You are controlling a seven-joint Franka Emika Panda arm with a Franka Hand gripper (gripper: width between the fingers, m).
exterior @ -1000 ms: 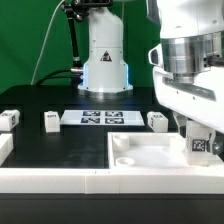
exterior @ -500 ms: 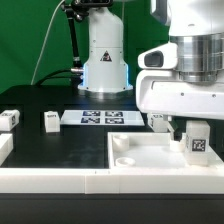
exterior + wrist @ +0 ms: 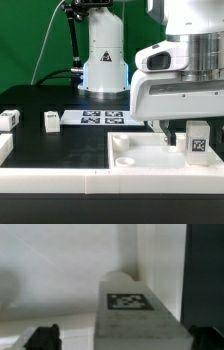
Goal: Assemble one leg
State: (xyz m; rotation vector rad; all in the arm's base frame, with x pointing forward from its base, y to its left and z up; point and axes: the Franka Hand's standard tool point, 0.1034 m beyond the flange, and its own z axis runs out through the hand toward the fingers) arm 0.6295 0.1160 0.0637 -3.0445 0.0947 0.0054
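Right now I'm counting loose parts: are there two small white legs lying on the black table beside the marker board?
Yes, two legs rest on the table at the exterior view's left of the marker board.

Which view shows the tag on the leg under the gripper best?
The wrist view: the leg fills the frame and its tag faces the camera squarely. The exterior view shows the same leg small, at the white panel's corner, tag visible but coarse.

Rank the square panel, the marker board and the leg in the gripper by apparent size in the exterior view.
1. Square panel.
2. Marker board, though it lies farther back.
3. Leg.
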